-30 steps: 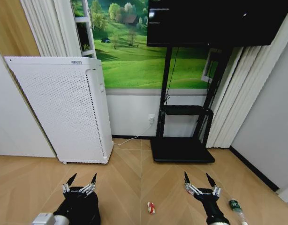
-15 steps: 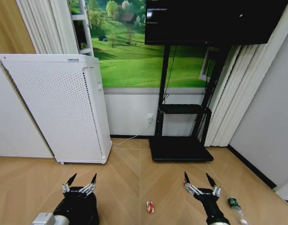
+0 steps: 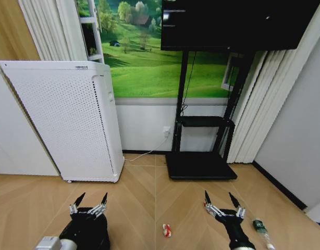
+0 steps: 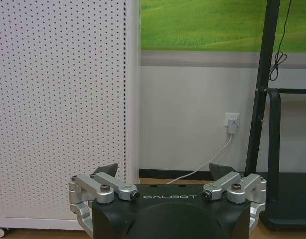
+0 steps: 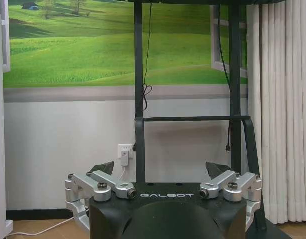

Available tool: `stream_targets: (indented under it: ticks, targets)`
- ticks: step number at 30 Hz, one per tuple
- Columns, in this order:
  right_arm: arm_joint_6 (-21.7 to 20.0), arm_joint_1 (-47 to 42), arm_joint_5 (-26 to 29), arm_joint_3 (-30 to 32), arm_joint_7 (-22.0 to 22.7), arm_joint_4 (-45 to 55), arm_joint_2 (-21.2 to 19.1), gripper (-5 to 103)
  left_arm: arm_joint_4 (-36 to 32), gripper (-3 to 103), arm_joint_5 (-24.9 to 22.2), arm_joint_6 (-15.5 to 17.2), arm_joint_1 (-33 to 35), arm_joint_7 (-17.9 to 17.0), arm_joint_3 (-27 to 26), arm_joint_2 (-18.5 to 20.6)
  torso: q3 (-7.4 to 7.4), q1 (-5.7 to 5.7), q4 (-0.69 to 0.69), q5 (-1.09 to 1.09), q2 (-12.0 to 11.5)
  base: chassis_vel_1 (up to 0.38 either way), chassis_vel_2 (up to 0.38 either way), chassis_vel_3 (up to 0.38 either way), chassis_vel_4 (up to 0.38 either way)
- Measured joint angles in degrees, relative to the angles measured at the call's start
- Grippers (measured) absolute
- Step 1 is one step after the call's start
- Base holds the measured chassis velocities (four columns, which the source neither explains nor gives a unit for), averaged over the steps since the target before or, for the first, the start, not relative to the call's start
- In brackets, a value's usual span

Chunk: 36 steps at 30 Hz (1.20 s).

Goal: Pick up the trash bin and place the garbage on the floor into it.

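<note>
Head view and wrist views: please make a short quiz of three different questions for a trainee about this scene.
1. True or false: the left gripper and the right gripper are both open and empty.
2. Which lies nearer the right gripper on the wooden floor?
A. small red-and-white crumpled wrapper
B. small green-labelled bottle
3. Fill in: the tall white perforated box unit stands to the ___ of the black TV stand.

Key: 1 true; 2 B; 3 left.
</note>
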Motion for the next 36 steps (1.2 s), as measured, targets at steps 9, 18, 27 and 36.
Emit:
stream_targets:
  ticks: [9,18,27,36]
  targets:
    - [0.0,0.0,0.0,0.0,0.0,0.0,0.0,100,0.0,100,0.0,0.0,0.0,0.0,0.0,0.0,0.07,0.00,0.00,0.00,0.1,0.000,0.000,0.000,0.000]
    - [0.0,0.0,0.0,0.0,0.0,0.0,0.0,100,0.0,100,0.0,0.0,0.0,0.0,0.0,0.0,0.11,0.00,0.00,0.00,0.1,0.000,0.000,0.000,0.000]
    - [0.0,0.0,0.0,0.0,0.0,0.0,0.0,100,0.0,100,0.0,0.0,0.0,0.0,0.0,0.0,0.15,0.00,0.00,0.00,0.2,0.000,0.000,0.000,0.000]
    - [0.0,0.0,0.0,0.0,0.0,0.0,0.0,100,0.0,100,0.0,0.0,0.0,0.0,0.0,0.0,0.17,0.00,0.00,0.00,0.2,0.000,0.000,0.000,0.000]
